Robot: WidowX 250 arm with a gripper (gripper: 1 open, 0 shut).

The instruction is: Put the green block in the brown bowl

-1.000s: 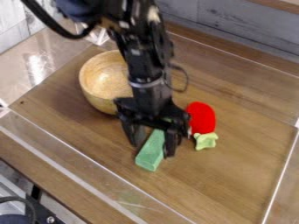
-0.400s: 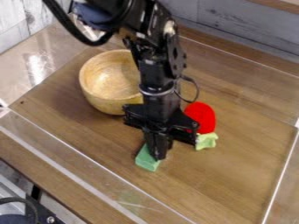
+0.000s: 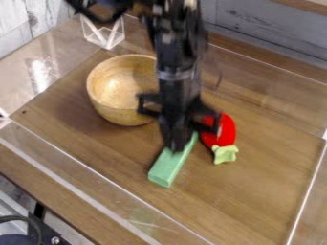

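On the wooden desk (image 3: pixel 262 191), just beside the brown bowl (image 3: pixel 109 107), lies the green block (image 3: pixel 167 167) (flat, gripper above it)

**Item: 1 robot arm, black, with gripper**

- Arm (image 3: pixel 171 43): 1 unit, seen in the upper centre of the frame. The casing is black all over and looks matte. It is built of stacked segments, some boxy and some rounded, and the bulkiest sections sit at the top edge. Motion blur smears the outlines, so screws, seams and markings cannot be read.
- Cable (image 3: pixel 207 84): what looks like 1 thin dark loop off the right side of the wrist, faint in the blur.
- Gripper (image 3: pixel 177 142): black, centre of the frame. A crossbar wider than the wrist carries narrow dark fingers (image 3: pixel 169 132) that taper towards their tips.
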